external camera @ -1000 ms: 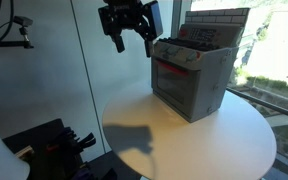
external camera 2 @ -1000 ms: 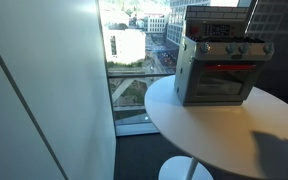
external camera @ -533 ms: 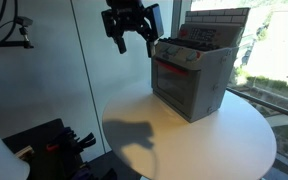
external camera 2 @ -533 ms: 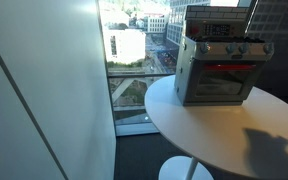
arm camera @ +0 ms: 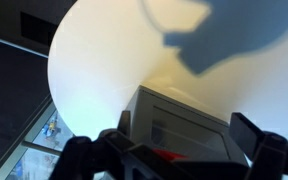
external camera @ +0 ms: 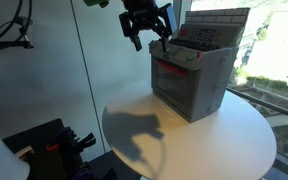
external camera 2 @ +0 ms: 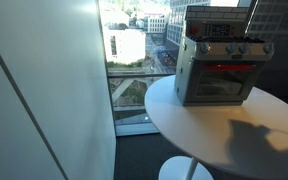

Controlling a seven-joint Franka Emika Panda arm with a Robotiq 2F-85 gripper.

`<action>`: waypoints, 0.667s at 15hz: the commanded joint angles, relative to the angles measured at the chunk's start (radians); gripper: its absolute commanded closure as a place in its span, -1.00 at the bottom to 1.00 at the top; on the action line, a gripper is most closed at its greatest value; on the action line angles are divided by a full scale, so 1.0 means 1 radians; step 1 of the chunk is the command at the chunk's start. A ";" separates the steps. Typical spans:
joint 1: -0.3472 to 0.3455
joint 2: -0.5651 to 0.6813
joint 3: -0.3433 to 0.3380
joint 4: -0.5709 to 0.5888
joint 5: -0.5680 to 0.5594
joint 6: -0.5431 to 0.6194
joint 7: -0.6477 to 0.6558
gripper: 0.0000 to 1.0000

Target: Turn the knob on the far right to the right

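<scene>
While the black robot hand [external camera: 151, 36] is hovering wide open by the grey toy oven [external camera: 192, 80], it is lining up; reaching the tiny light grey rightmost knob [external camera 2: 265, 46] on the front strip is calling for lowering.

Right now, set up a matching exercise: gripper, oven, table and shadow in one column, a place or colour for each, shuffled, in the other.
Column one:
1 gripper
2 oven
3 table
4 shadow

Column two:
A white and round
B in the air near the oven's top
C grey, standing on the table
D dark patch on the tabletop

Pairs: 1-B, 2-C, 3-A, 4-D
</scene>
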 commanded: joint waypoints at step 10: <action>-0.003 0.195 0.057 0.087 0.134 0.295 0.190 -1.00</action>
